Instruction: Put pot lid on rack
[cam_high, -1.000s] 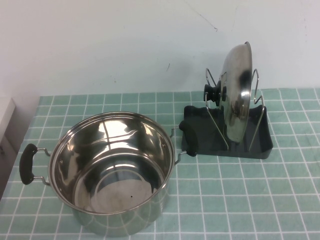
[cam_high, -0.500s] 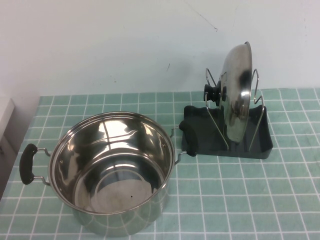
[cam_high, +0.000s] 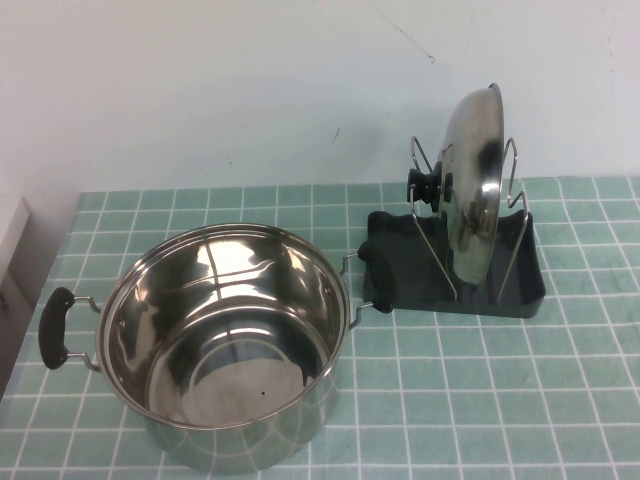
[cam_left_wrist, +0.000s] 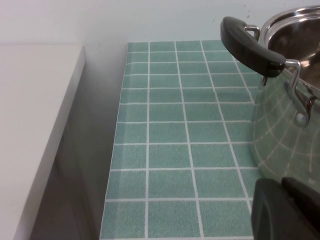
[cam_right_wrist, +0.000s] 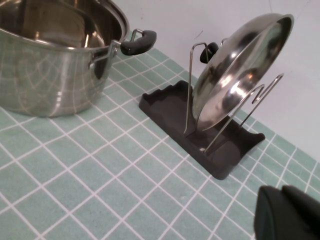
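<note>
The pot lid (cam_high: 473, 185) stood on edge in the rack (cam_high: 455, 270), slotted between the two wire loops with its lower rim down in the dark tray and its black knob (cam_high: 420, 187) facing toward the pot (cam_high: 225, 340); from that, the placing looked to be done already. The rack sat on the tiled counter (cam_high: 500, 390) just beside the pot's right handle (cam_high: 378, 277), and the open, empty pot stood to the robot's left of it. Neither arm appeared in the high view. The left tool (cam_left_wrist: 287, 210) showed only as a dark corner of its own wrist view, low beside the pot's left handle (cam_left_wrist: 250, 45), and the right tool (cam_right_wrist: 287, 212) showed likewise as a dark corner of its view, well apart from the rack and lid. Whether either tool was spread or closed could not be told, and nothing was seen held in either. As a judgement, the lid was rigid polished steel, light to moderate in weight, slippery across its dome and prone to roll or tip on its rim; the knob offered the surest hold, while a pinch on the thin edge would likely slide.
</note>
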